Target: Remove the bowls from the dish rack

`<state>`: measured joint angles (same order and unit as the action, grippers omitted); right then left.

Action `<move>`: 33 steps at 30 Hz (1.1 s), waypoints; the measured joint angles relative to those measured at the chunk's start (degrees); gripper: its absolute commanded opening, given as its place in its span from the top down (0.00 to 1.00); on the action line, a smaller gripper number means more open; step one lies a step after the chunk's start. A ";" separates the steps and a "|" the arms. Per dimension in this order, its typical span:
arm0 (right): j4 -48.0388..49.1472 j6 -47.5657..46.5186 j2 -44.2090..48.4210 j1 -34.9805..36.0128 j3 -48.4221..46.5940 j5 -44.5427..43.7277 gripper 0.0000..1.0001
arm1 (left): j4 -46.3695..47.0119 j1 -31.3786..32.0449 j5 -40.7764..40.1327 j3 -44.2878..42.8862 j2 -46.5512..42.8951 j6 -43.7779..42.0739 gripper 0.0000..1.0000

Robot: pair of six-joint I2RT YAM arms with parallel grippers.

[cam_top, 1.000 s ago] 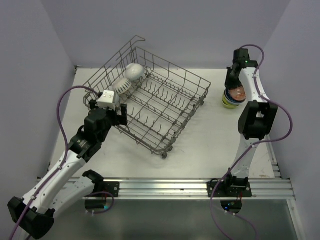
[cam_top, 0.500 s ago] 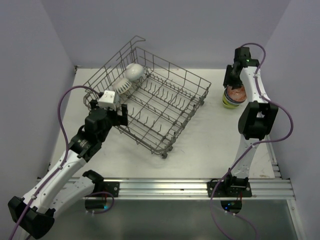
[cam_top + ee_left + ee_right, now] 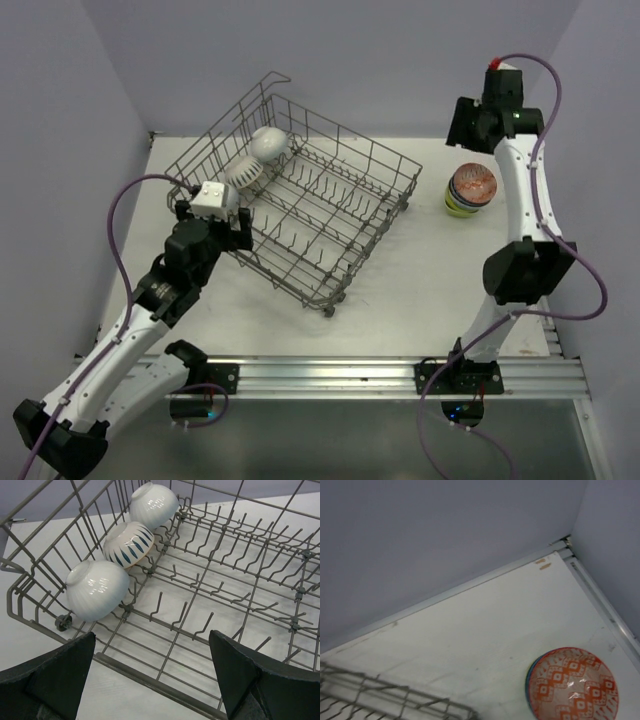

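Red-patterned bowl (image 3: pixel 572 685) sits released; right pincer (image 3: pixel 468 130) has risen, gap unreadable; left pincer (image 3: pixel 152 665) gapes apart.

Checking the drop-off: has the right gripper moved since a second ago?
Yes. The right gripper has pulled up-frame in the top view, away from the stack of bowls.

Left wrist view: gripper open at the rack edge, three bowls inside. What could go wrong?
1. The open left gripper sits at the near rail of the dish rack; reaching in could snag wires or tines.
2. The nearest white bowl lies close beside the blue-patterned bowl; lifting it might knock that one.
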<state>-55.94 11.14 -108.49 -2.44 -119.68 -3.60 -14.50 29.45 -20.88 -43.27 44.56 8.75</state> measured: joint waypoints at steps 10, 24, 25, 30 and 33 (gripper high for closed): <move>13.53 8.33 8.63 24.98 2.64 3.56 0.35 | 0.22 0.00 -5.73 0.02 -2.49 0.11 0.00; 35.04 38.01 -16.33 41.24 -0.04 10.58 0.20 | 0.24 0.00 -10.80 0.04 2.67 1.09 0.00; 36.04 39.63 -17.81 42.23 -0.15 10.38 0.18 | 0.22 0.00 -11.06 0.04 3.30 1.14 0.00; 39.87 45.70 -21.51 45.11 -0.22 7.30 0.15 | 0.13 -0.02 -12.26 0.04 5.70 1.51 0.00; 42.71 48.28 -22.80 45.20 -0.63 4.87 0.13 | -0.04 -0.20 -12.55 0.04 7.52 2.19 0.00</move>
<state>-13.23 59.42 -131.28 42.76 -120.31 1.28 -14.55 29.26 -33.43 -43.22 52.07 10.94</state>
